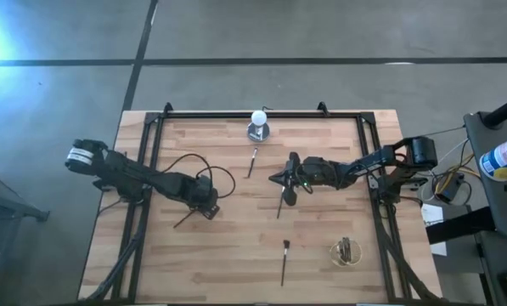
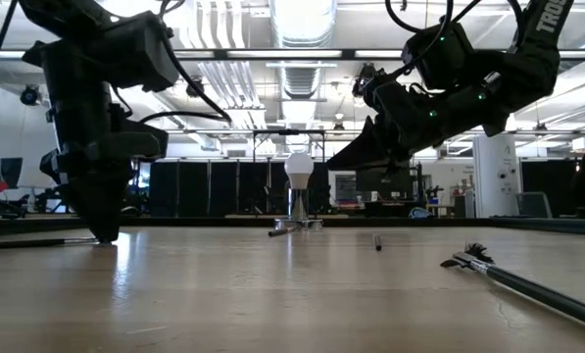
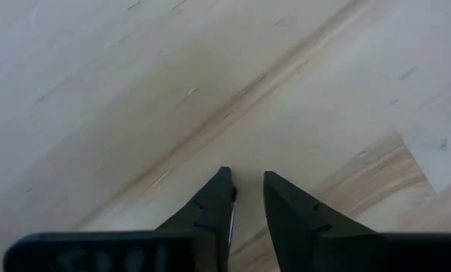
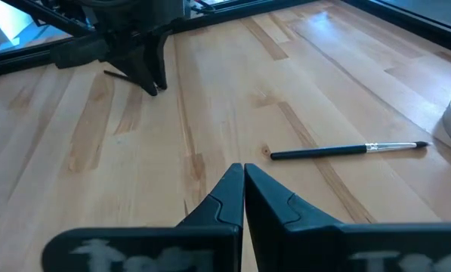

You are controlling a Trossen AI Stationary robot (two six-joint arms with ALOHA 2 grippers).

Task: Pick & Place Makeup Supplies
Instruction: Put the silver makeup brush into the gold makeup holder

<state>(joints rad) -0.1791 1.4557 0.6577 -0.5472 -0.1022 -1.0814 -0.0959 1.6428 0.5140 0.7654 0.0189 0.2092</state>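
Observation:
My left gripper (image 1: pixel 208 208) points straight down with its fingertips (image 2: pixel 103 238) at the table. It is open by a narrow gap (image 3: pixel 248 177), standing at the end of a thin dark brush (image 1: pixel 187 219) that lies flat. A silvery sliver (image 3: pixel 230 221) shows along one finger's inner side. My right gripper (image 4: pixel 243 168) is shut on nothing and hovers above the table's middle (image 1: pixel 274 178). Three more brushes lie flat: one near the ball (image 4: pixel 346 151), one under the right gripper (image 1: pixel 281 206), one near the front edge (image 1: pixel 284 262). My left gripper comes from above, pointing down, with its fingers on either side of the dark brush's end (image 4: pixel 127 75). Whether the fingers touch it I cannot tell. The brush lies flat on the table.
A white ball on a round grey base (image 1: pixel 258 126) stands near the far edge. A small cup (image 1: pixel 346 252) with brushes in it stands at the near right. A black frame (image 1: pixel 236 116) runs along the table's sides and far edge. Bare wood lies between the arms.

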